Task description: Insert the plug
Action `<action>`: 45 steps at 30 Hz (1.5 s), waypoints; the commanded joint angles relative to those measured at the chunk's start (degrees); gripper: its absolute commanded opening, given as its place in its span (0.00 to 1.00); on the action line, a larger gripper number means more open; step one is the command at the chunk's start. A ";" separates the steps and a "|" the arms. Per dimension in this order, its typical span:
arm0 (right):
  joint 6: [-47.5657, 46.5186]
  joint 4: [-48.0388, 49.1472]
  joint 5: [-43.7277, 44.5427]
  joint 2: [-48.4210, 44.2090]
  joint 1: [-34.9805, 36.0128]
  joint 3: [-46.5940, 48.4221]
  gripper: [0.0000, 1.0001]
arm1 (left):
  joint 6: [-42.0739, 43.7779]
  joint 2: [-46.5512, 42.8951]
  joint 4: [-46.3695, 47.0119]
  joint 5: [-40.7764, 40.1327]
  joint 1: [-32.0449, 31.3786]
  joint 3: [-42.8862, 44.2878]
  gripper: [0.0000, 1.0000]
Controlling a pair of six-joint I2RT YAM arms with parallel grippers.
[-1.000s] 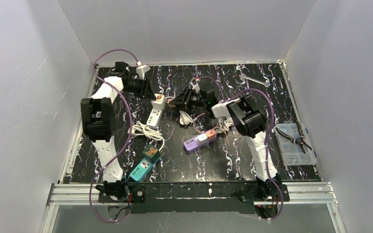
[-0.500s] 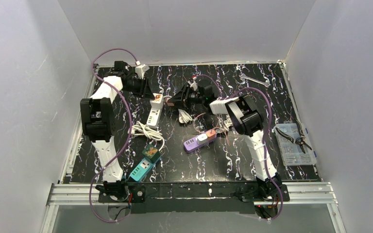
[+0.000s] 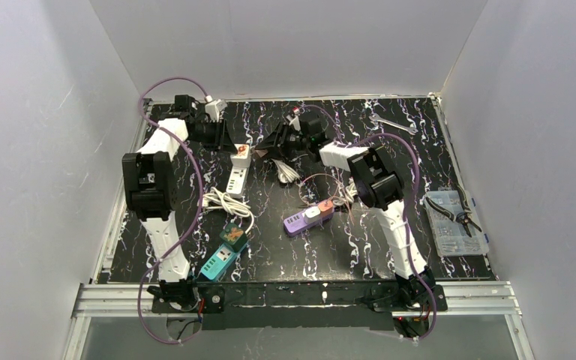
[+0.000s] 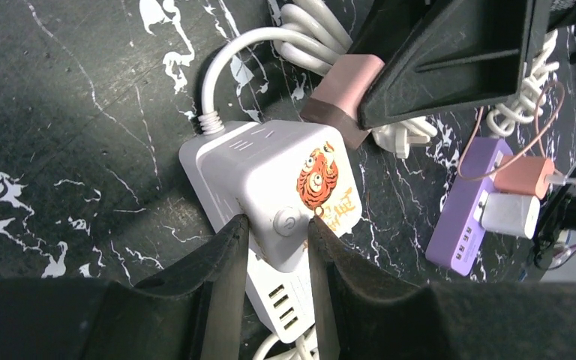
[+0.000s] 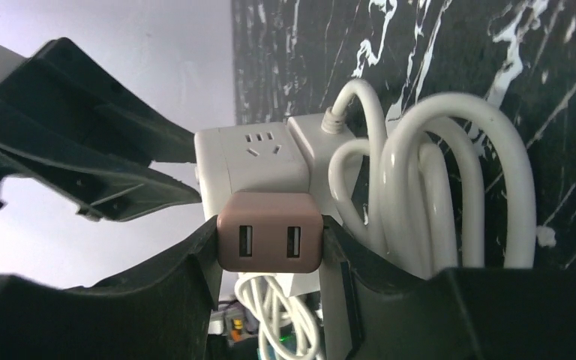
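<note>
A white power strip with an orange tiger sticker lies left of the table's middle. My left gripper is shut on its raised end, one finger on each side of the round button. The plug, a pink-brown block with two USB ports, is clamped in my right gripper. It is pressed against the strip's side, just under a three-hole socket. The plug's prongs are hidden. In the left wrist view the plug meets the strip's far edge under my right gripper's fingers.
The strip's coiled white cable lies beside the plug. A purple strip holding two chargers and a teal strip lie nearer the arms. A wrench sits at the back, and a clear parts box with pliers at the right edge.
My right gripper has carried the plug leftward and farther back, up against the strip. The left gripper and strip have shifted slightly to the left.
</note>
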 commanded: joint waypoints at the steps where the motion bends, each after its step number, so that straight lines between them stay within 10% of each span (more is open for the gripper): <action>1: -13.13 -18.75 6.05 -0.37 9.15 11.01 0.05 | -1.68 5.60 -8.85 -3.45 -5.20 -7.95 0.22; 15: -17.09 -21.57 9.03 -8.32 11.72 0.49 0.06 | -1.15 2.40 -10.70 -11.92 -0.16 -11.86 0.18; 24: -14.05 -13.52 12.53 -11.92 14.66 -11.64 0.25 | -1.27 -0.14 -10.79 -7.02 -1.05 -15.55 0.19; 27: -15.00 -11.57 15.92 -13.63 15.06 -14.74 0.53 | -1.64 -1.02 -10.82 -5.73 -1.30 -15.04 0.22; 31: -20.99 -18.84 19.93 -16.26 14.97 -11.77 0.61 | -1.24 -4.10 -13.57 -4.44 -0.60 -11.56 0.36; 36: -27.64 -26.90 23.47 -21.25 14.52 -9.42 0.98 | -1.24 -12.01 -17.64 -2.48 -0.16 -6.81 0.95; 45: -43.25 -40.77 30.98 -34.28 12.02 -5.41 0.99 | 1.70 -31.38 -22.23 -3.42 -0.16 -7.98 0.98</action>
